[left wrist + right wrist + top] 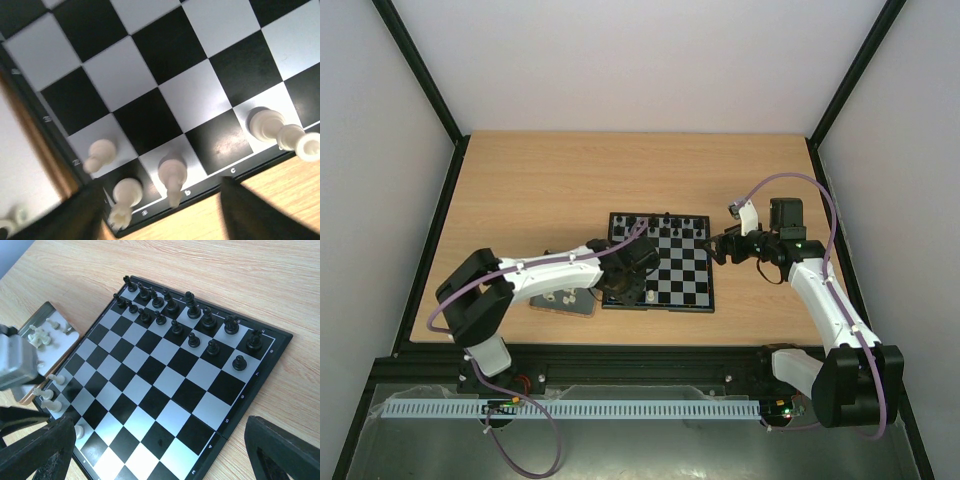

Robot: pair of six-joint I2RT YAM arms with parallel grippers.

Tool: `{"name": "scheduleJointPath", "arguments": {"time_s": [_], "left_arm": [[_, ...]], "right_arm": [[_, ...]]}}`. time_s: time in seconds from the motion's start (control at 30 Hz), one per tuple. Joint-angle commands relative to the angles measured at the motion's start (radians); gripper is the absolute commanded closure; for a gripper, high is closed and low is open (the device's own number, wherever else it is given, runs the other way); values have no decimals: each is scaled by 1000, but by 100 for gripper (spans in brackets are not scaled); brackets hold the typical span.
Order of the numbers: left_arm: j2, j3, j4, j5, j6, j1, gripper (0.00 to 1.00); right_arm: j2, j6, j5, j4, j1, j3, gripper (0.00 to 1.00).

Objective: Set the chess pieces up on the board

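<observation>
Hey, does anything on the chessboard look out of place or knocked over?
Nothing on the board looks toppled or spilled. The black pieces stand in two full rows. One oddity: the white chess pieces in the corner leave the dark c square empty between two back-row neighbours. More white ones sit in the tray.

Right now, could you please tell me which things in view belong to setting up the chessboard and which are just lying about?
Part of the job:
- the board
- white pieces standing near one corner
- more white pieces waiting in the tray

Just lying about:
- the tray itself
- black pieces, already lined up along the board's far edge
- the wooden table
</observation>
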Motion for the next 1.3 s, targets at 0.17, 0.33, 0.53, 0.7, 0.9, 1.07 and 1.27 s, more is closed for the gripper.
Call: {"name": "scheduleJointPath", "arguments": {"time_s": [0.17,0.33,0.53,0.7,0.9,1.07,1.27], "left_arm": [[-237,128,-206,-280,-74,16,1],[-280,135,-263,-395,-45,30,1],[-445,-63,0,-378,59,65,1],[-470,-27,-15,-424,55,93,1],[-516,-26,-61,-443,-89,264,1],[-455,-76,-48,-242,22,430,1],[-372,-151,-34,-50,57,482,47]], "right_arm": [[-6,-25,-31,-43,-1,12,7],[-6,-23,-33,-41,-1,12,7],[-7,-13,-26,-33,-1,8,7],[12,-9,-25,-19,-1,-2,7],[38,-9,-57,-17,-1,-6,7],[68,-22,-79,-17,-1,-7,7],[100,-47,-67,-35,-1,7,1]]}}
